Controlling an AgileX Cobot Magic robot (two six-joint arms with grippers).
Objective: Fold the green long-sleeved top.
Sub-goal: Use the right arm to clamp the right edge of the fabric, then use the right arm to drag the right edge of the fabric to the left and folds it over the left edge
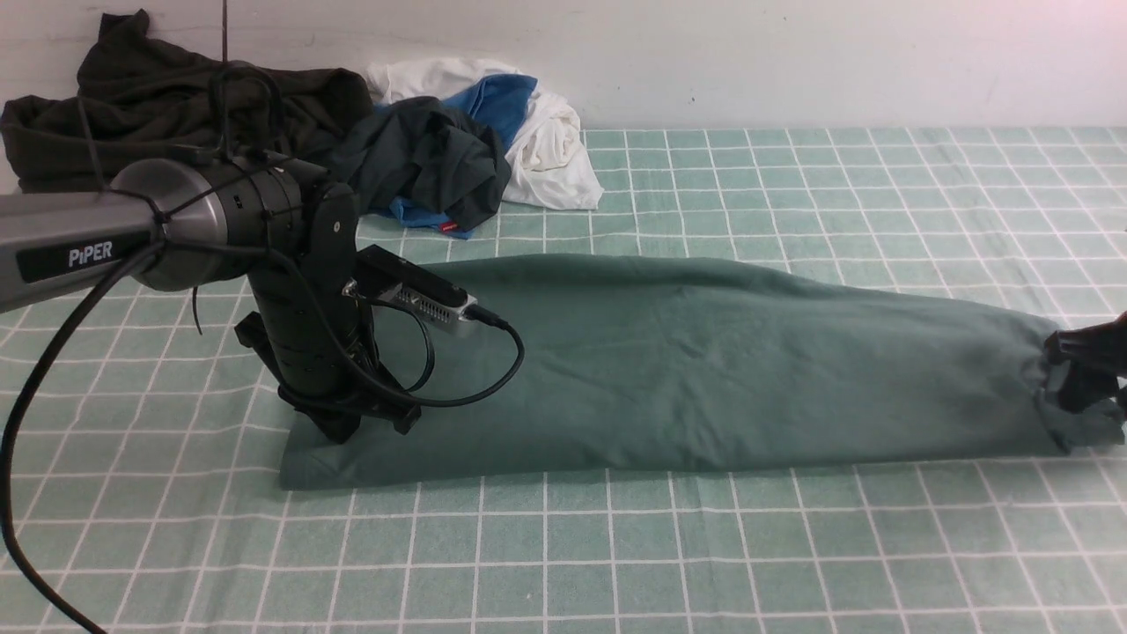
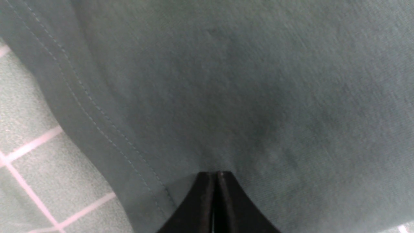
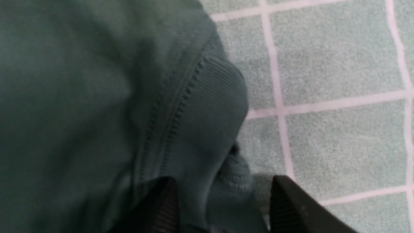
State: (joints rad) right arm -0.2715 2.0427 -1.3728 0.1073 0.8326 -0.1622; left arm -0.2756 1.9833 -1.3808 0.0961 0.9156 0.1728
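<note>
One green long-sleeved top lies folded into a long band across the middle of the desk, running from about a quarter of the way across to the right edge, on a pale green checked cloth. Two arms work at it, one at each end. The left gripper stands on the band's left end, close to the near-left corner of the fabric. In the left wrist view its fingers are clenched together with nothing visible between them, tips resting on the top just beside a stitched hem. The right gripper is at the band's right end, where the fabric bunches. In the right wrist view its jaws are released and stand apart. The ribbed neck edge of the top lies between them, with bare cloth showing beside one finger, so the fabric is straddled rather than pinched. At the far left corner of the desk sits one heap of other clothes: a blackish-green garment, a dark piece, a blue piece and a white piece, the nearest just behind the top. Whether each colour is a separate garment cannot be told.
</note>
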